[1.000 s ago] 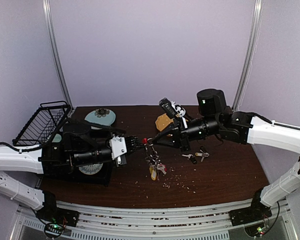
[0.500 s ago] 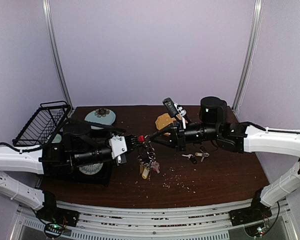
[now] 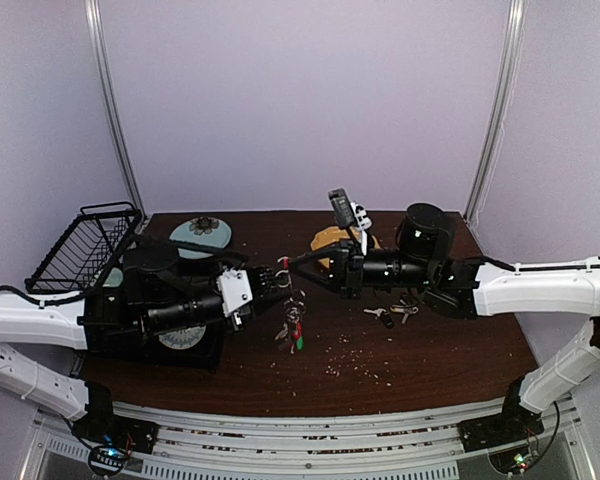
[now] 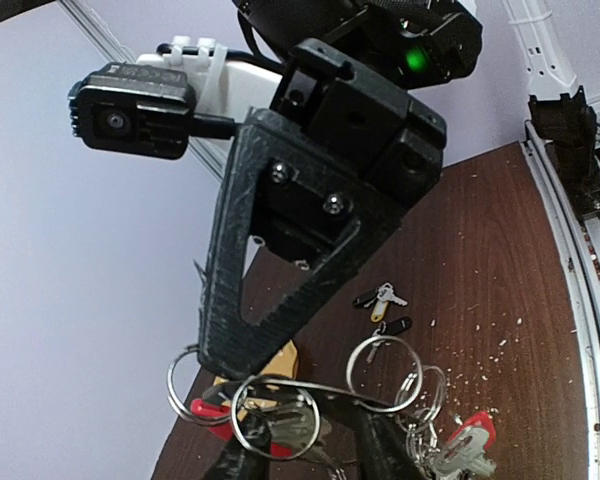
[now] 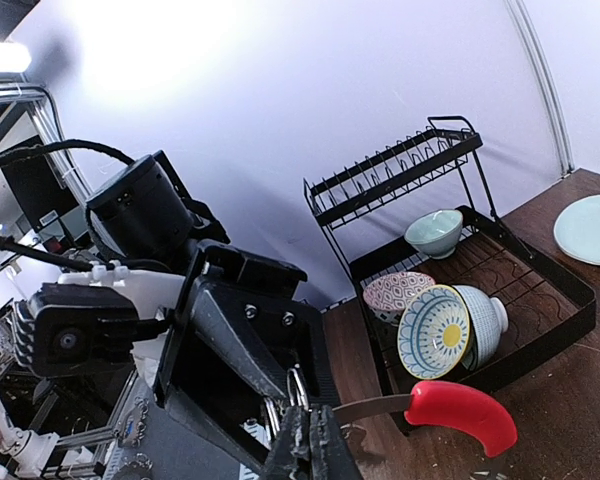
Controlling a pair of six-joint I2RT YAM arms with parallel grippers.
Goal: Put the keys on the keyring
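Observation:
The keyring (image 4: 310, 395) is a wire loop with a red curved section (image 5: 458, 414) and several smaller rings on it. It hangs in the air between my two grippers. My right gripper (image 5: 315, 445) is shut on its wire, with the tip right by my left gripper (image 3: 272, 280). In the left wrist view the left fingers (image 4: 382, 452) stand apart at the bottom edge, with the wire crossing them. Keys (image 3: 293, 330) with red and green heads dangle from the ring above the table. Three loose keys (image 3: 391, 313) lie on the table under the right arm.
A black dish rack (image 5: 500, 300) with several bowls stands at the back left. A pale plate (image 3: 200, 233) lies behind the left arm and a yellow plate (image 3: 327, 240) behind the right arm. Crumbs are scattered over the brown table (image 3: 430, 350).
My right gripper has carried the keyring leftward up to the left gripper. The left jaws have parted. The dangling keys have swung left with the ring.

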